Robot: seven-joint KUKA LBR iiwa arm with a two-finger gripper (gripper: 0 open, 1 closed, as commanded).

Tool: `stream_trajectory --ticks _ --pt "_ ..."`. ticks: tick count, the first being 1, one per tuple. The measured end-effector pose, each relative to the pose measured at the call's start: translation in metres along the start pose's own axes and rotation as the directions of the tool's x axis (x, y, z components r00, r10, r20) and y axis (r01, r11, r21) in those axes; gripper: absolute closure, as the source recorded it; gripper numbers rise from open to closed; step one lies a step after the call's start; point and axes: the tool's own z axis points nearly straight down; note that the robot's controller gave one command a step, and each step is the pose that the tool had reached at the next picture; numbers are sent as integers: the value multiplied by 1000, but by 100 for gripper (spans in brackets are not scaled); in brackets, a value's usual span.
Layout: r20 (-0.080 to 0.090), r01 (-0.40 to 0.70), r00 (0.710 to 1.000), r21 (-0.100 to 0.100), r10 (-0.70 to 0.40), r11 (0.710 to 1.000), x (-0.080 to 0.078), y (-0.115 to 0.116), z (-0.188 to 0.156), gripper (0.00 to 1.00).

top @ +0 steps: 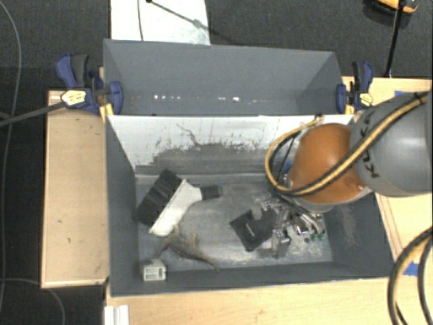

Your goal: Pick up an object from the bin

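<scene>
- Orange wrist cover (325, 164) hangs over the bin's (122, 215) right half; gripper (281, 235) sits low, whether apart or together unreadable.
- Black flat block (249, 230) just left, askew to walls; bare floor beyond.

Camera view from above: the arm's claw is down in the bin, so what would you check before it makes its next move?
1. Gripper is low inside the bin, right of centre: ok.
2. A pickable thing is close: the flat black piece lies right beside it: ok.
3. The gripper has hold of that piece: cannot tell.
4. The brush with black head and white handle lies apart from the gripper: ok.
5. The brown toy lizard and the small pale block are out of its way: ok.
</scene>
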Motion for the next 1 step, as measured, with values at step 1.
stream_trajectory --ticks 1 --pt "7 -178 984 -1 178 984 -8 -9 6 100"
